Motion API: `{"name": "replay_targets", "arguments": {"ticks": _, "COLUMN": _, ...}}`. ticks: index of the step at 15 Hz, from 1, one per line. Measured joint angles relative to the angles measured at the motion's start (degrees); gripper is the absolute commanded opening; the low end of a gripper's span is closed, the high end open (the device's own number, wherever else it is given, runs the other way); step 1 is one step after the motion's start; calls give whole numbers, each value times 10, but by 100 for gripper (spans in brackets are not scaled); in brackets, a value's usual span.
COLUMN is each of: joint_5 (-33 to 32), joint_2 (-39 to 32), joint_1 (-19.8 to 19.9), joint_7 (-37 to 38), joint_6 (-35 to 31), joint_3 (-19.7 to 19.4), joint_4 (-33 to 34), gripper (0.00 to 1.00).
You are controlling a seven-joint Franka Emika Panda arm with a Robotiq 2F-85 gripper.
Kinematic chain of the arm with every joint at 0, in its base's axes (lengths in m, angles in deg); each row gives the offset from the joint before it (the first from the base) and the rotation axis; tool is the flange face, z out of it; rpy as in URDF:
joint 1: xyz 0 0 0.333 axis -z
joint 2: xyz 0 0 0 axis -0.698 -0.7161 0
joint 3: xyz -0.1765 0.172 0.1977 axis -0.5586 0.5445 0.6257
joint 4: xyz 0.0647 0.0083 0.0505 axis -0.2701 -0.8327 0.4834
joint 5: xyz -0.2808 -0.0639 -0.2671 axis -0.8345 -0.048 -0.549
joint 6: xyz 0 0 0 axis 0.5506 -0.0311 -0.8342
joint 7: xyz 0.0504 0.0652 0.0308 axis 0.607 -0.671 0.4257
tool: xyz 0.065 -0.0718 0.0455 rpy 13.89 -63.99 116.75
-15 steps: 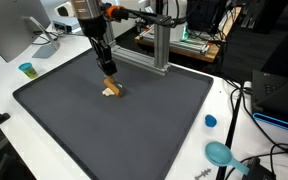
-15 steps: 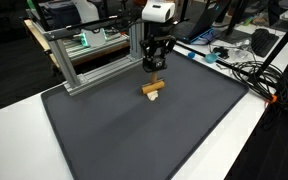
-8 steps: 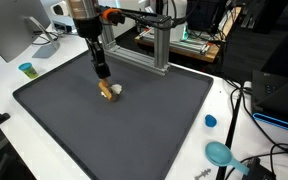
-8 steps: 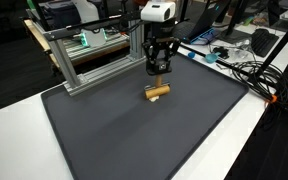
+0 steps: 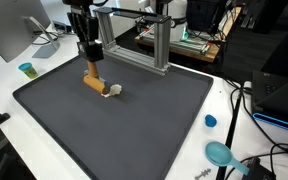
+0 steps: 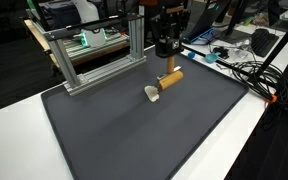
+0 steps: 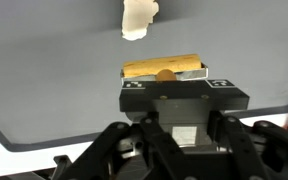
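Observation:
A small tool with a light wooden handle (image 5: 94, 80) and a wooden roller head (image 5: 112, 91) is over the dark grey mat (image 5: 134, 130). My gripper (image 5: 88, 64) is shut on the upper end of the handle and holds the tool about upright, with the roller at its lower end. In the other exterior view the gripper (image 6: 168, 66) holds the handle (image 6: 171, 79) and the roller (image 6: 152, 93) hangs toward the mat (image 6: 134, 130). In the wrist view the roller (image 7: 164, 67) lies across in front of the jaws (image 7: 164, 76), with a separate white piece beyond.
An aluminium frame (image 5: 156, 48) stands at the back of the mat, also seen in an exterior view (image 6: 89, 60). A blue cup (image 5: 26, 69), a blue cap (image 5: 210, 121), a teal object (image 5: 220, 153) and cables (image 6: 246, 72) lie on the white table around the mat.
The gripper has risen and shifted along the mat, taking the handle end up with it. The tool was held lower over the mat before and now hangs higher.

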Motion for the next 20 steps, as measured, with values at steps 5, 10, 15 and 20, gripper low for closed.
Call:
{"name": "replay_targets", "arguments": {"ticks": 5, "joint_5": -9, "joint_2": 6, "joint_1": 1, "joint_7": -141, "joint_6": 62, "joint_3": 5, "joint_4": 0, "gripper": 22}}
{"name": "replay_targets", "arguments": {"ticks": 10, "joint_5": -26, "joint_2": -4, "joint_1": 1, "joint_7": -219, "joint_6": 81, "joint_3": 10, "joint_4": 8, "gripper": 22}}
{"name": "replay_targets", "arguments": {"ticks": 15, "joint_5": -23, "joint_2": -10, "joint_1": 13, "joint_7": -321, "joint_6": 105, "joint_3": 17, "joint_4": 8, "gripper": 22}}
{"name": "replay_targets", "arguments": {"ticks": 20, "joint_5": -14, "joint_2": -23, "joint_1": 43, "joint_7": -496, "joint_6": 157, "joint_3": 28, "joint_4": 25, "gripper": 22}}
